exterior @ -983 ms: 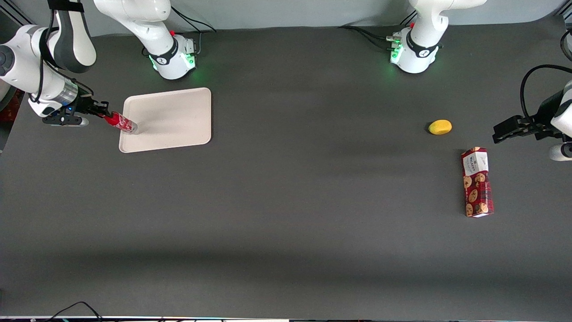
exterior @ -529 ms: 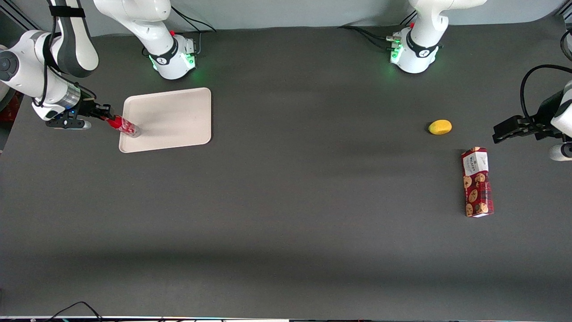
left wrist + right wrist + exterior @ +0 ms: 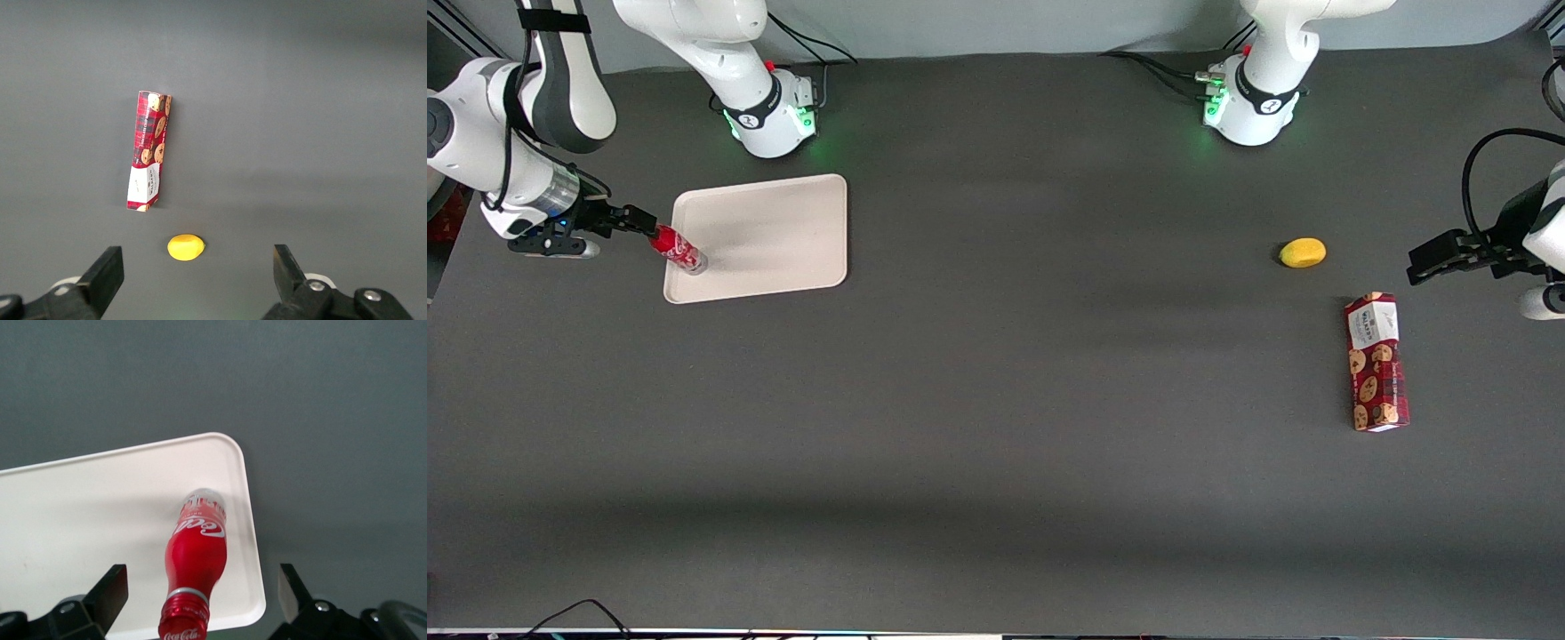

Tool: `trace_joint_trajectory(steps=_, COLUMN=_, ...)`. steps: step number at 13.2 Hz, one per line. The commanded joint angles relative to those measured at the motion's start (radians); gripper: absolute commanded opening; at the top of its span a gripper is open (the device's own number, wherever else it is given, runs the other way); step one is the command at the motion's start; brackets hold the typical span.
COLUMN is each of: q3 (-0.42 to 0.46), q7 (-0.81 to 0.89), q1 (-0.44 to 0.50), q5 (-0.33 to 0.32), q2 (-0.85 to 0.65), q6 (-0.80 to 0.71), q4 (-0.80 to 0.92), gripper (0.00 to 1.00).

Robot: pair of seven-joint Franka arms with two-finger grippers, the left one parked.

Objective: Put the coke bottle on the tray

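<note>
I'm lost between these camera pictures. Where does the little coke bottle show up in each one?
Front view: the coke bottle stands on the tray, near the rim toward the working arm's end, just off the open claw.
Right wrist view: the coke bottle sits between the claw's spread fingers.
Left wrist view: not in it.
Shared landmark: the cream tray.

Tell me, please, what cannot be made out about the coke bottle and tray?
1. Right wrist view: the edge cuts off the cap of the coke bottle and part of the tray.
2. Both views: the bottle's body hides whether its base sits flat.
3. Right wrist view: the open pincer, straddling the cap, is also cut off.
</note>
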Motion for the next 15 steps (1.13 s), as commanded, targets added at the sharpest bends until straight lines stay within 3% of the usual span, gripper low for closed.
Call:
trace_joint_trajectory(steps=1, q3=0.008, q7=-0.004, q1=0.021, q5=-0.009, q2=-0.018, q6=-0.106, q4=0.113, gripper=1.00)
trace_joint_trajectory(steps=3, q3=0.076, q7=-0.003, q1=0.027, q5=-0.005, q2=-0.015, q6=-0.229, q4=0.271, gripper=1.00)
trace_joint_trajectory(steps=6, q3=0.187, q7=0.014, q1=0.027, q5=0.066, q2=0.006, q6=-0.338, q4=0.490, gripper=1.00)
trace_joint_trajectory(steps=11, q3=0.437, q7=0.357, q1=0.027, q5=0.119, q2=0.070, q6=-0.460, q4=0.751, gripper=1.00)
trace_joint_trajectory(steps=13, q3=0.466, q7=0.364, q1=0.027, q5=0.202, q2=0.072, q6=-0.461, q4=0.793, gripper=1.00)
trace_joint_trajectory(steps=15, q3=0.486, q7=0.393, q1=0.025, q5=0.224, q2=0.072, q6=-0.461, q4=0.805, gripper=1.00)
